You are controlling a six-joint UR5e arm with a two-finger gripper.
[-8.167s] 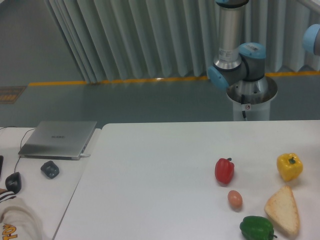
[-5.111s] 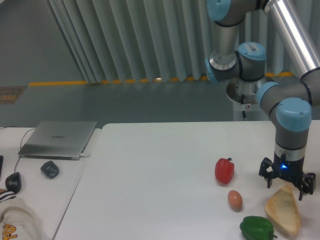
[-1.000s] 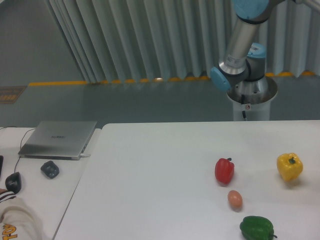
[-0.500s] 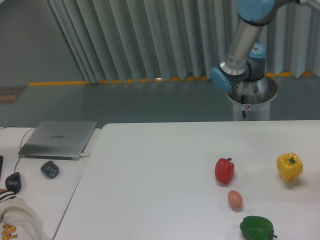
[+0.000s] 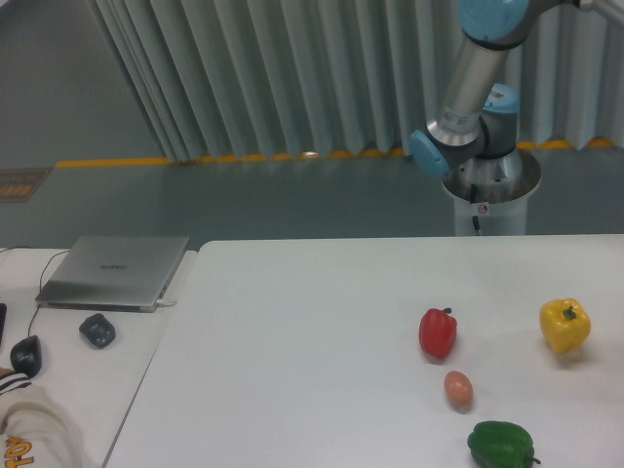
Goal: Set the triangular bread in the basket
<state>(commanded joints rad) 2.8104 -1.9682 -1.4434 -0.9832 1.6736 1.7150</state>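
Observation:
The triangular bread is out of view, and the table spot at the front right beside the green pepper [image 5: 501,445] holds nothing. No basket shows in this view. Only the arm's base and lower links [image 5: 475,97] appear at the back right, rising out of the top of the frame. The gripper itself is outside the picture.
On the white table [image 5: 312,331] stand a red pepper [image 5: 438,332], a yellow pepper [image 5: 565,325] and a small brown egg [image 5: 458,388]. A closed laptop [image 5: 115,270], a small dark object [image 5: 97,330] and a mouse [image 5: 25,355] lie on the left side table.
The arm's upper link has swung slightly between the last frames. The bread, seen at the front right several seconds ago with the gripper over it, is gone from the table.

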